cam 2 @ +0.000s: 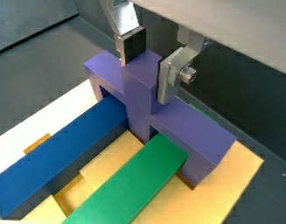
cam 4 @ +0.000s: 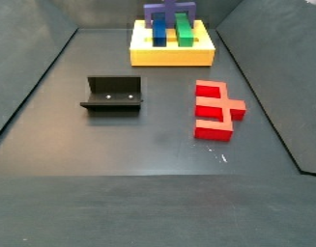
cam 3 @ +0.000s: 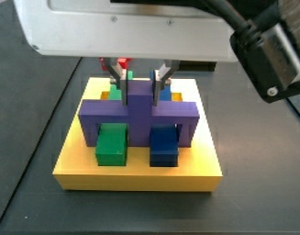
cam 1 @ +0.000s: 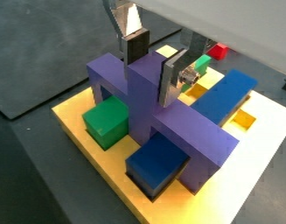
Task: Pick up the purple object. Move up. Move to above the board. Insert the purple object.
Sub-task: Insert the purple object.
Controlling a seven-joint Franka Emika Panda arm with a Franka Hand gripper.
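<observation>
Silver plates with dark pads, the fingers (cam 1: pixel 153 63) stand either side of the upright stem of the purple object (cam 1: pixel 156 112); in both wrist views the pads are closed on the stem, clamping it. A side view (cam 3: pixel 138 73) shows the same: the fingers (cam 2: pixel 153 61) straddle the stem's top from above.

Directly beneath the fingers, the purple object (cam 2: pixel 151 105) sits down in the board (cam 1: pixel 75 118), its wide crossbar lying across the yellow slab and its end legs reaching into the slots. In a side view the purple object (cam 3: pixel 138 113) stands upright toward one end of the board (cam 3: pixel 139 173).

Just beneath the crossbar, a long green bar and a long dark blue bar lie in slots, their ends showing on both sides. A small red piece (cam 1: pixel 219 52) shows past the fingers.

Well apart from the fingers, on the dark worktop (cam 4: pixel 134 145), stand the fixture (cam 4: pixel 112 95) and a red block (cam 4: pixel 217 110), with the board (cam 4: pixel 171 56) at the far end.
</observation>
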